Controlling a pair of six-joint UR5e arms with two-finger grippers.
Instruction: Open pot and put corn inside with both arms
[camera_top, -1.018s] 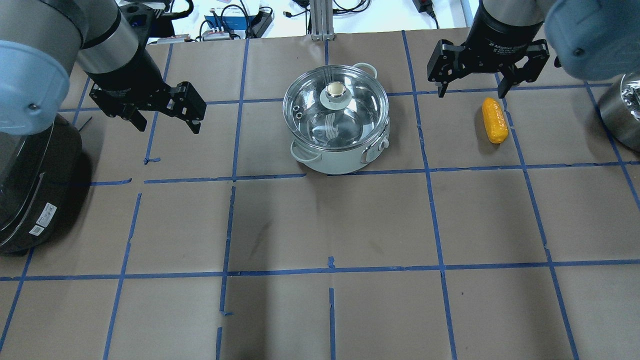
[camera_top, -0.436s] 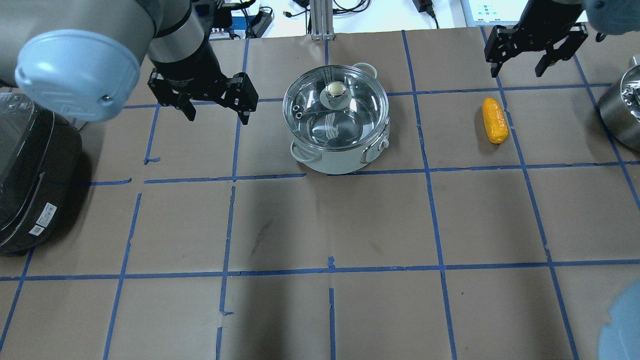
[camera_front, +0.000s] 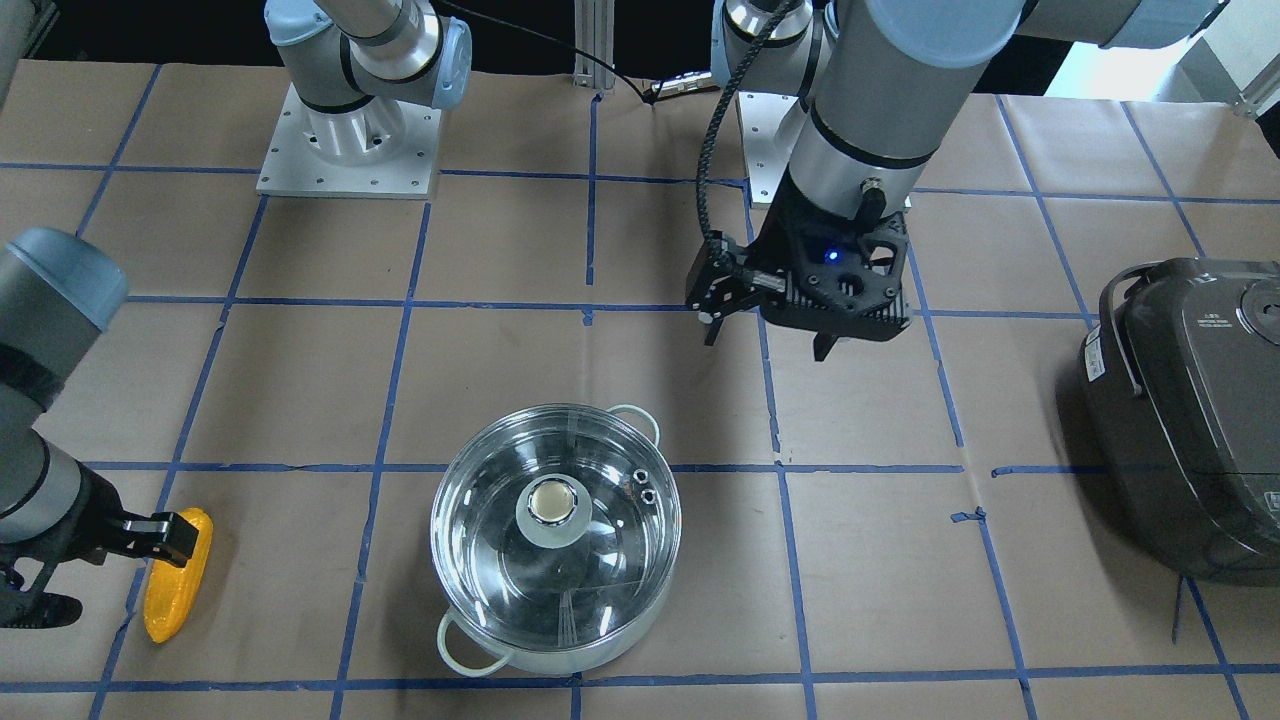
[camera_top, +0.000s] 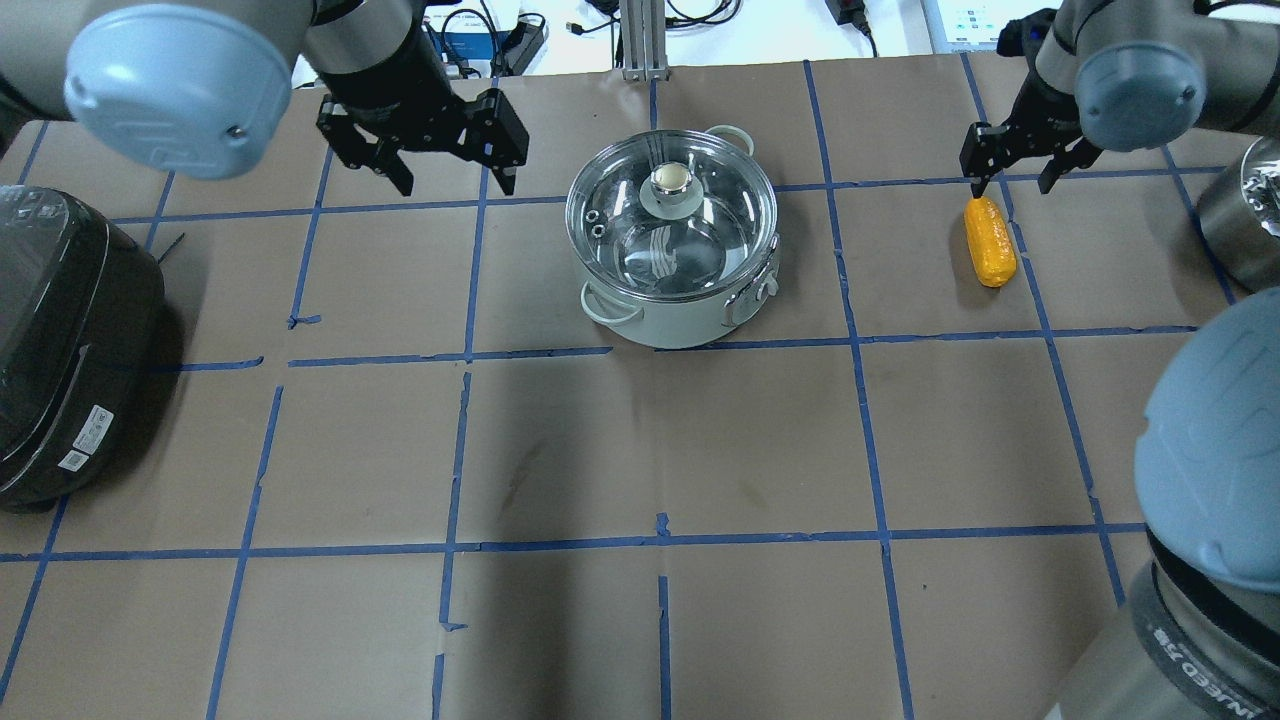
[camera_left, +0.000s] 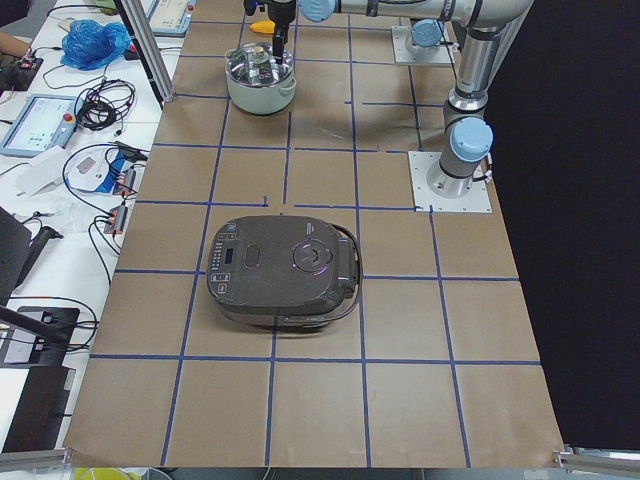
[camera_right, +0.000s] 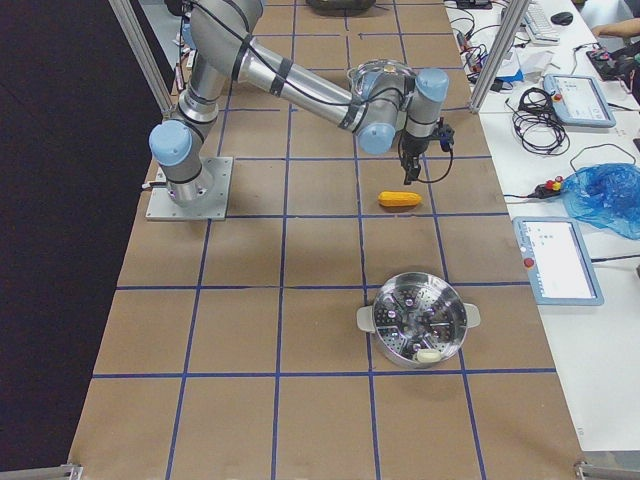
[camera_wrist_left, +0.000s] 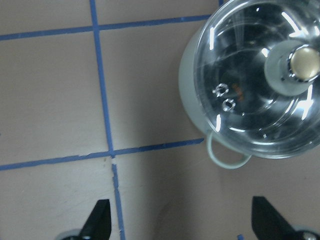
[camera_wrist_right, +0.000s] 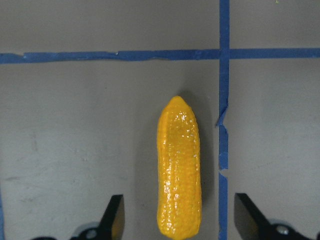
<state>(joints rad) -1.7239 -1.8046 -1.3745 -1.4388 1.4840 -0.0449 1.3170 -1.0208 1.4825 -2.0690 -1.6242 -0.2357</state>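
Overhead, at the far left edge: dark rice cooker (camera_top: 70, 340). Upper centre: pot (camera_top: 690, 322), glass lid (camera_top: 640, 255) on. Upper left, near it, left gripper (camera_top: 455, 186) — spread wide, holding nothing. Upper right, right gripper (camera_top: 1010, 186), likewise spread, over the top end of the corn (camera_top: 989, 242). Only in the right wrist view: fingers (camera_wrist_right: 114, 215) flanking the cob's lower half — apart from it.

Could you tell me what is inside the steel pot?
The round shallow steel pot has no lid, and a small pale piece lies inside.
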